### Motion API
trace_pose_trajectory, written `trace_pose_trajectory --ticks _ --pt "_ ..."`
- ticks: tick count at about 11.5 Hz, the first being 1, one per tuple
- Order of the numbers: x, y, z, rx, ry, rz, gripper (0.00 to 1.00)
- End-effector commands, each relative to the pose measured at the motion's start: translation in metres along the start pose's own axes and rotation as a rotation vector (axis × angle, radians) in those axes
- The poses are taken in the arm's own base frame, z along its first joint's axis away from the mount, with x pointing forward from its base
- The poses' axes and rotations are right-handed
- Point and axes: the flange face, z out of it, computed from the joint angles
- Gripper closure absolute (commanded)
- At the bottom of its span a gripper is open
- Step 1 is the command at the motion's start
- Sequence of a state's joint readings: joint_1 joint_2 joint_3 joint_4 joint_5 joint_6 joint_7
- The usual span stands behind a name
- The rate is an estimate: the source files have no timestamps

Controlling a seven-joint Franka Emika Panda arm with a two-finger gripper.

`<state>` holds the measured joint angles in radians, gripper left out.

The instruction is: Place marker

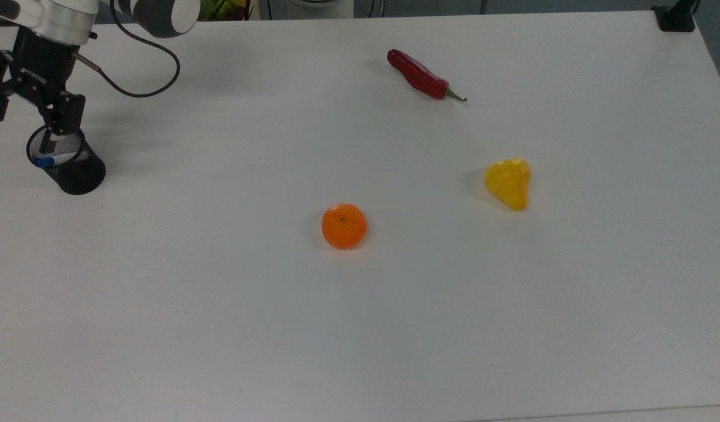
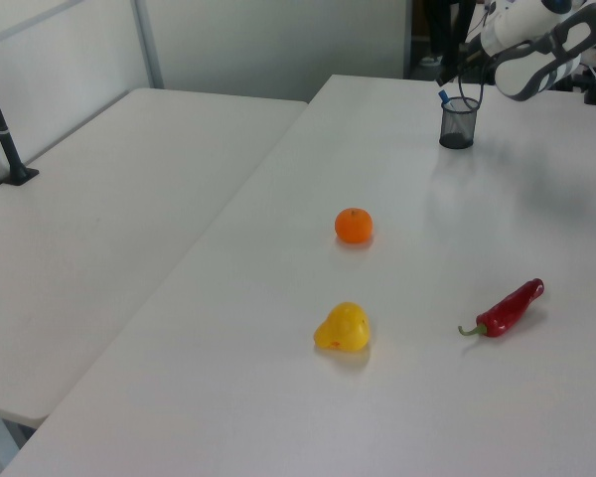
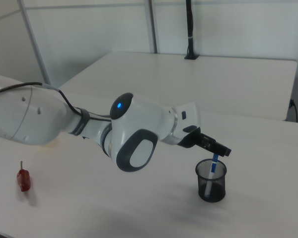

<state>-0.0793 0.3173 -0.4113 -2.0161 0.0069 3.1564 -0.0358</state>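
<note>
The marker (image 1: 48,160), white with a blue cap, leans inside the black mesh cup (image 1: 81,176) at the top view's left edge. Its blue end pokes above the rim. My gripper (image 1: 29,115) hovers just above the cup, open, its two fingers spread wide with nothing between them. In the left view the cup (image 2: 458,124) stands at the far end of the table with the marker's blue tip (image 2: 443,96) sticking out and the gripper (image 2: 455,72) over it. In the right view the marker (image 3: 214,164) stands in the cup (image 3: 211,184) below the gripper (image 3: 217,149).
A red chilli (image 1: 421,75) lies at the back of the table. A yellow pepper (image 1: 508,183) sits to the top view's right, and an orange (image 1: 343,225) near the middle. A black cable (image 1: 143,88) loops off the arm beside the cup.
</note>
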Motion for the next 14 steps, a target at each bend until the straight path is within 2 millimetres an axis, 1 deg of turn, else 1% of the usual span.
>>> trace_pose_trajectory --ticks 1,2,3,5,6,7,8,9,11,12,13,14 --pt "0.048 0.025 -0.058 0.039 -0.188 0.050 0.00" --pt "0.061 0.030 -0.080 0.060 -0.241 0.068 0.00" --pt "0.070 0.031 -0.096 0.077 -0.287 0.071 0.00" --pt "0.097 0.028 -0.139 0.125 -0.478 0.064 0.00" --pt "0.113 0.020 -0.161 0.182 -0.543 0.089 0.00" --pt "0.127 0.013 -0.185 0.252 -0.567 0.118 0.00" --pt "0.131 0.003 -0.207 0.303 -0.600 0.113 0.00" --pt "0.133 -0.012 -0.229 0.334 -0.628 0.094 0.00" --pt "0.134 -0.049 -0.256 0.359 -0.662 0.079 0.00" --pt "0.133 -0.079 -0.267 0.359 -0.677 0.090 0.00" --pt "0.132 -0.102 -0.276 0.357 -0.680 0.083 0.00" --pt "0.127 -0.134 -0.285 0.368 -0.691 0.055 0.00"
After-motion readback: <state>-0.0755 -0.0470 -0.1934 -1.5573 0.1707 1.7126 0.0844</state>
